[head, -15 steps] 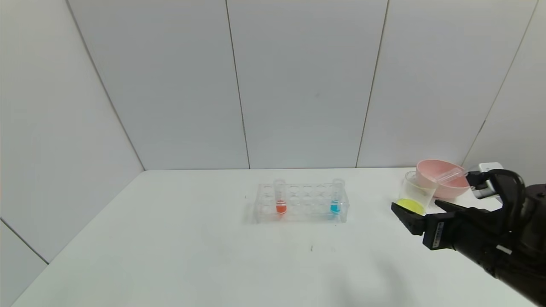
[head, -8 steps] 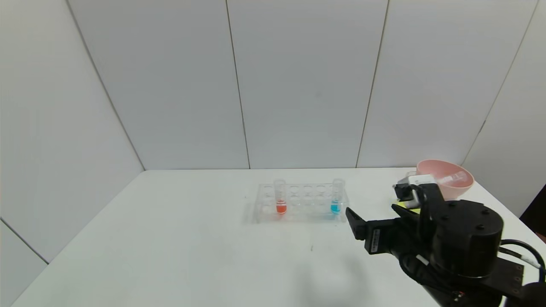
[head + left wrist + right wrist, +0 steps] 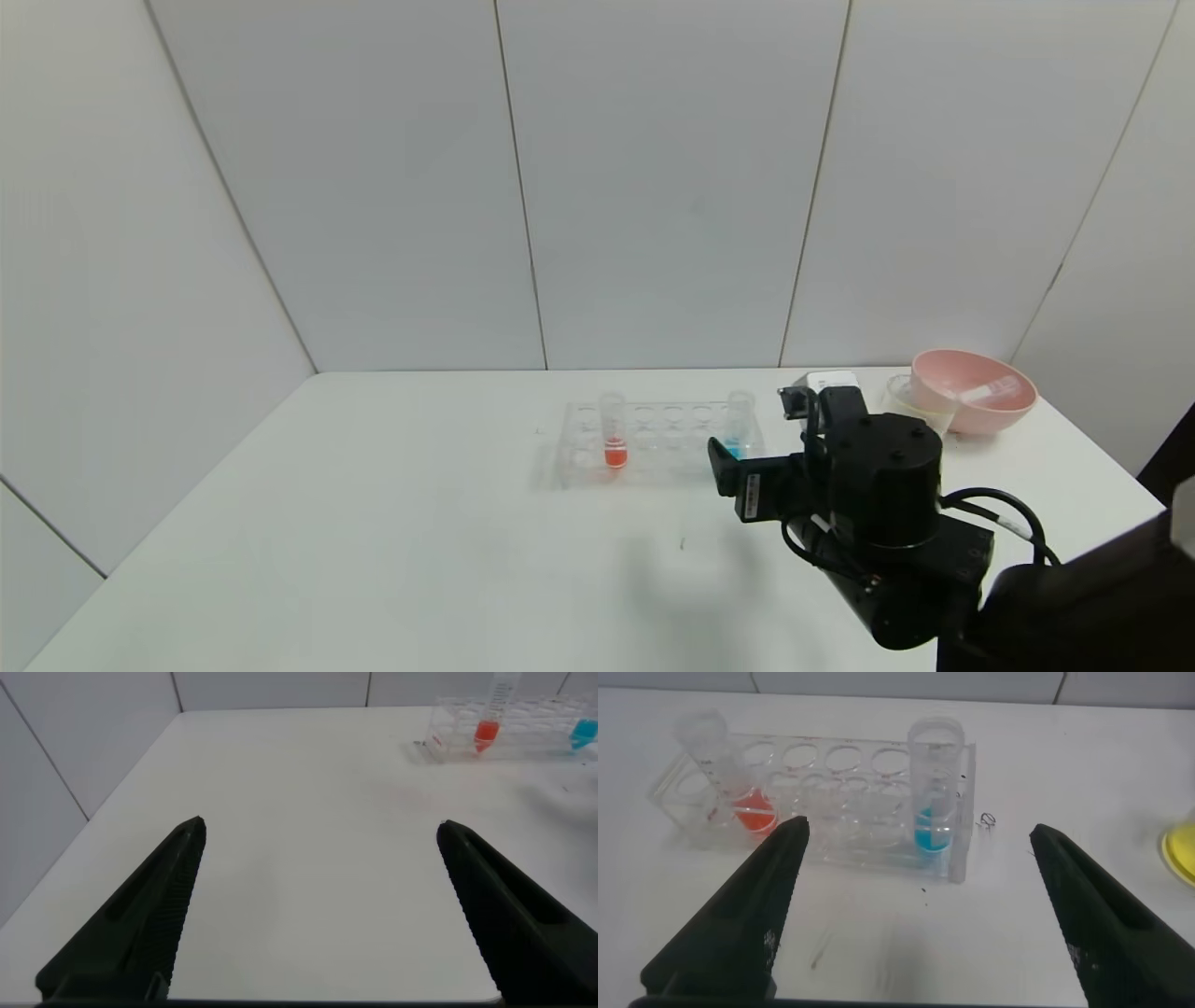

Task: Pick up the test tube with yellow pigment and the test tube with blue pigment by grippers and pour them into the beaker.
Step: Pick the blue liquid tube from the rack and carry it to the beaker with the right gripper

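Near the rack [image 3: 653, 446], our right hand [image 3: 920, 910] was wide open facing the blue tube [image 3: 932, 789], not yet picked. Yellow already sat in the beaker [image 3: 907, 397]. Our left hand [image 3: 322, 905] waited open.

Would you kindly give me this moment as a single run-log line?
right gripper: open, empty, facing blue tube in rack | left gripper: open, idle | beaker: beside pink bowl

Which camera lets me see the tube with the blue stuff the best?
The right wrist view: the test tube with blue pigment stands close and whole in the clear rack, between the right claw's open fingers. The head view shows it small, partly behind that claw. The left wrist view catches only a blue speck at its edge.
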{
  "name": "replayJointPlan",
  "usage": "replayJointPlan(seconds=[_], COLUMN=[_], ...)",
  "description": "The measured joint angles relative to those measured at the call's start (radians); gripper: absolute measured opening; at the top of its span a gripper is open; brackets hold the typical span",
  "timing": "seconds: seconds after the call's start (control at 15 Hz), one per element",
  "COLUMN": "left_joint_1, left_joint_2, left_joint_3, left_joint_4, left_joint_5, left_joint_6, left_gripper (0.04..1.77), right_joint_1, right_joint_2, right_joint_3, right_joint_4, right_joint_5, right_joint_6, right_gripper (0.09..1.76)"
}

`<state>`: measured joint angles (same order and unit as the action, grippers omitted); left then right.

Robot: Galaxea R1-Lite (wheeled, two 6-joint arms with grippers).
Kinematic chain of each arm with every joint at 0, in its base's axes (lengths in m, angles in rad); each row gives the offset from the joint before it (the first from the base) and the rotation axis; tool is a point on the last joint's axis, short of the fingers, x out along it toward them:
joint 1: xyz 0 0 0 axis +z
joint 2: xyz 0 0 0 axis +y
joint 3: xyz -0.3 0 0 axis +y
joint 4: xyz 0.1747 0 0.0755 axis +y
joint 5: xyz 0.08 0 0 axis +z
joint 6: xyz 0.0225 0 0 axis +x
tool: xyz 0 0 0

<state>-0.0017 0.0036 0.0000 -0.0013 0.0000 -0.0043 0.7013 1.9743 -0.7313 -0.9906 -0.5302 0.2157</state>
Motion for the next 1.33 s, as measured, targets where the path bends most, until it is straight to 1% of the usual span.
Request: replayJointPlan(seconds=[0.33, 0.6, 0.87, 1.13, 1.2, 1.27, 1.33], left_joint_1=[0.000, 0.000, 0.000, 0.000, 0.000, 0.000, 0.000], left_joint_2=[0.000, 0.000, 0.000, 0.000, 0.000, 0.000, 0.000], left_joint_3=[0.000, 0.000, 0.000, 0.000, 0.000, 0.000, 0.000], left_joint_4=[0.000, 0.000, 0.000, 0.000, 0.000, 0.000, 0.000], left_joint_5=[0.000, 0.000, 0.000, 0.000, 0.000, -0.001, 0.000], left_joint_6=[0.000, 0.000, 0.000, 0.000, 0.000, 0.000, 0.000], left_gripper=[1.76, 1.76, 1.76, 1.76, 1.76, 1.76, 1.76], right_joint_1=[-0.064, -0.096, -0.100, -0.100, -0.099, -0.099, -0.099], right_joint_2=[0.115, 0.188, 0.233, 0.249, 0.250, 0.251, 0.252], right_joint_3=[-0.130, -0.201, -0.255, -0.279, -0.281, -0.282, -0.282], right_joint_4=[0.003, 0.001, 0.001, -0.001, -0.003, -0.004, -0.004], right_joint_5=[0.072, 0.076, 0.075, 0.074, 0.073, 0.072, 0.073], right_joint_6=[-0.060, -0.070, -0.084, -0.092, -0.093, -0.093, -0.093], right_gripper=[1.70, 1.71, 1.71, 1.71, 1.68, 1.49, 1.33])
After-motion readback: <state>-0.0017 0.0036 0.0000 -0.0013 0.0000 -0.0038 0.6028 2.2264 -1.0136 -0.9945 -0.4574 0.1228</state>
